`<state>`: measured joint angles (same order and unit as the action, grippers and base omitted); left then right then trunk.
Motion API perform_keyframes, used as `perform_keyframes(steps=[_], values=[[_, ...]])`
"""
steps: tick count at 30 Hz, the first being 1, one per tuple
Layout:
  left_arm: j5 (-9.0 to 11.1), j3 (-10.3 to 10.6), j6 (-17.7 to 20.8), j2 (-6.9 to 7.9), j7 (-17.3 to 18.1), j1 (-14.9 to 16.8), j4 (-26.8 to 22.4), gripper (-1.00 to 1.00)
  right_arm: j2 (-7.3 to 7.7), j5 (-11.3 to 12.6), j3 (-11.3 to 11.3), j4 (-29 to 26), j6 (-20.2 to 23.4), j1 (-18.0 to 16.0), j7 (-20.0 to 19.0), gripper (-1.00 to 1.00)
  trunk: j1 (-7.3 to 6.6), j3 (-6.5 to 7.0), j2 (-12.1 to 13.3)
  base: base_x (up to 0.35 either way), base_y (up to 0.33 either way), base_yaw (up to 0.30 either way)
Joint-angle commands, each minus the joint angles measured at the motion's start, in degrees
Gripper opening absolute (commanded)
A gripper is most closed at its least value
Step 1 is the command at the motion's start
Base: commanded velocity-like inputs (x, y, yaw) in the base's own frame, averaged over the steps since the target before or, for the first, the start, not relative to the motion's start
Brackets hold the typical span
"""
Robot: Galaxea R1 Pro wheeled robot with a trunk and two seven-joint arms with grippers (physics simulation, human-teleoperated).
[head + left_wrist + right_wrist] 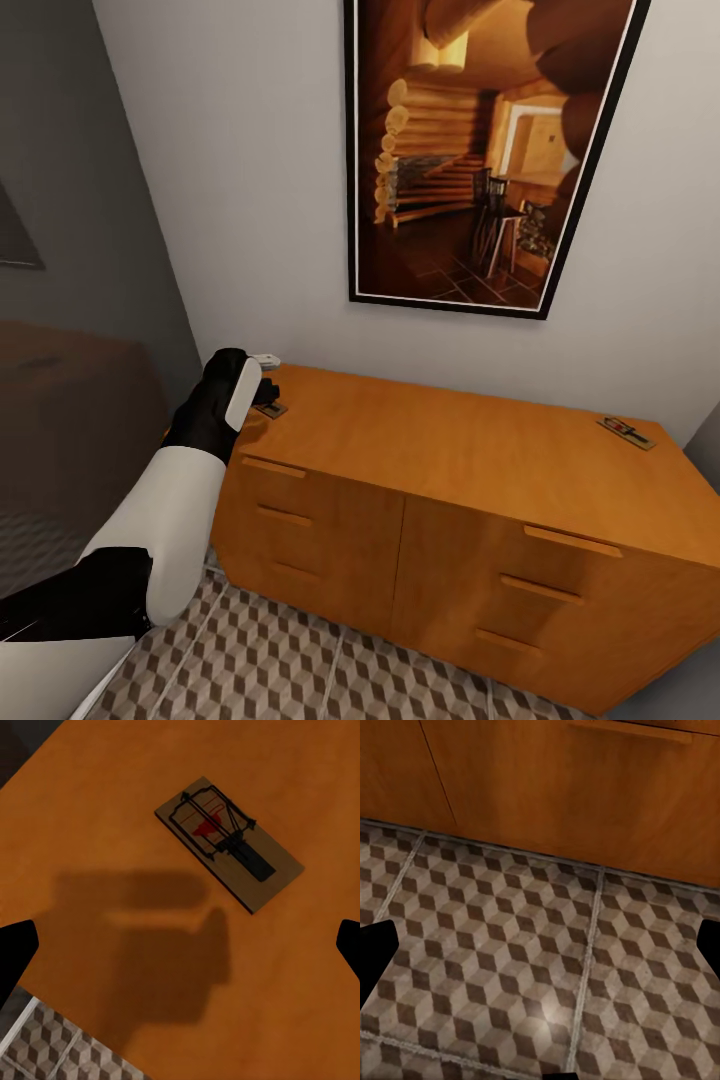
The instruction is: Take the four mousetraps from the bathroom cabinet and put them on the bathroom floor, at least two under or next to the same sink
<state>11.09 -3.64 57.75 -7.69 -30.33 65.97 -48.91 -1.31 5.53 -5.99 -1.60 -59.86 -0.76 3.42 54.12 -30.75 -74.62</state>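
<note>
One mousetrap lies flat on the left end of the cabinet top, a dark-brown plate with thin metal parts and a red mark. My left gripper hovers just above it. In the left wrist view the mousetrap lies ahead of the open left gripper, whose dark fingertips stand wide apart and touch nothing. A second mousetrap lies at the top's far right edge. My right gripper is open and empty, low over the bathroom floor in front of the cabinet's drawers.
A large framed picture hangs on the white wall behind the cabinet. A dark grey wall stands to the left. Cube-pattern tiles run in front of the cabinet. Bar handles project from the drawer fronts.
</note>
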Motion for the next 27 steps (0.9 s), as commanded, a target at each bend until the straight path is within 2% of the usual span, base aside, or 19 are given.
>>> perform_keyframes(steps=[1,11,27], values=[[0.6,-0.1,0.1,-0.04,-0.5,0.0,0.0,1.0,-0.01,0.5,-0.5,0.0,-0.1,0.0,0.2,1.0,0.0,-0.06,0.0,0.0,0.0,0.0],[0.6,-0.1,0.1,-0.04,-0.5,0.0,0.0,1.0,-0.01,0.5,-0.5,0.0,-0.1,0.0,0.2,1.0,0.0,-0.06,0.0,0.0,-0.017,0.0],[0.6,-0.1,0.1,-0.04,-0.5,0.0,0.0,1.0,-0.1,0.5,-0.6,0.0,-0.1,0.0,0.2,1.0,0.0,-0.06,0.0,0.0,-0.18,0.0]])
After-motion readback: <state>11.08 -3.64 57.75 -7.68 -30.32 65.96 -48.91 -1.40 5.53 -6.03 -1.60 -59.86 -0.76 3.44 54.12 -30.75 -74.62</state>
